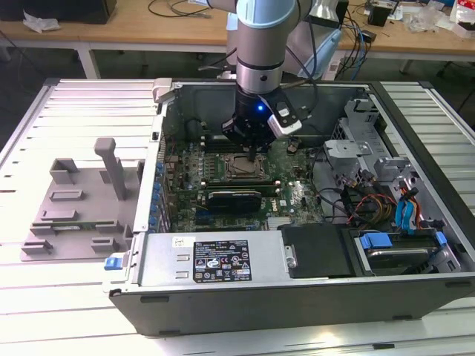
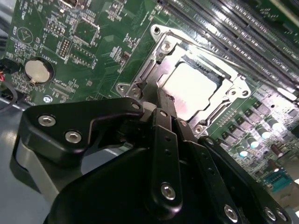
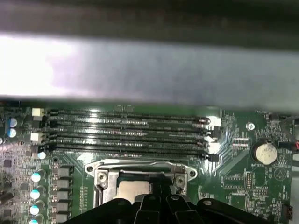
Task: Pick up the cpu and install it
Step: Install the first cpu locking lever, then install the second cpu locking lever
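Note:
The cpu (image 2: 194, 86), a flat square chip with a silvery top plate, lies flat inside the metal socket frame (image 2: 161, 46) on the green motherboard. In the exterior view the cpu (image 1: 241, 167) sits in the middle of the open computer case, directly under the arm. My gripper (image 2: 164, 96) hangs just over the chip's far right corner, its black fingers (image 2: 161, 121) drawn together with nothing between them. Whether the tips touch the plate I cannot tell. The first wrist view has the cpu (image 3: 133, 189) just left of the fingertips (image 3: 161, 200).
Memory slots (image 3: 126, 130) run alongside the socket. A coin battery (image 2: 37, 70) sits on the board. A long black finned card (image 1: 234, 199) lies beside the socket. Cables and blue drive bays (image 1: 393, 245) fill the case toward the exterior view's right. A grey fixture (image 1: 74, 208) stands outside.

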You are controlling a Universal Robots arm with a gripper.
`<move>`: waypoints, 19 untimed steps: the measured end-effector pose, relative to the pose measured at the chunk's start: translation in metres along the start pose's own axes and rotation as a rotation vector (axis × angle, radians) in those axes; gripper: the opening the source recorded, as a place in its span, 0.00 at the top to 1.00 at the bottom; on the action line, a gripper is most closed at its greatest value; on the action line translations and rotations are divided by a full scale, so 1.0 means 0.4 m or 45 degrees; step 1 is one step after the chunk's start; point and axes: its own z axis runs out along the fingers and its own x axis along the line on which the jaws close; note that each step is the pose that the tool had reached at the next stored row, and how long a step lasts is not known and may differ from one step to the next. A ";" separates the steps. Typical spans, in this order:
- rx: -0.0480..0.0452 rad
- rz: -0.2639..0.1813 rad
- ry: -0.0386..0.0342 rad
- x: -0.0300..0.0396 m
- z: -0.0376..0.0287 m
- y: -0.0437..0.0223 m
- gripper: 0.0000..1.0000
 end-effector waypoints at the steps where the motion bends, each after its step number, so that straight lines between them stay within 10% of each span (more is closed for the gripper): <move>1: 0.000 0.000 -0.0010 0.001 -0.002 -0.003 0.89; 5: 0.001 0.000 -0.0109 0.007 -0.014 -0.031 0.89; 7: 0.001 0.000 -0.0230 0.011 -0.077 -0.049 0.89; 19: 0.001 0.000 -0.0227 0.011 -0.077 -0.049 0.89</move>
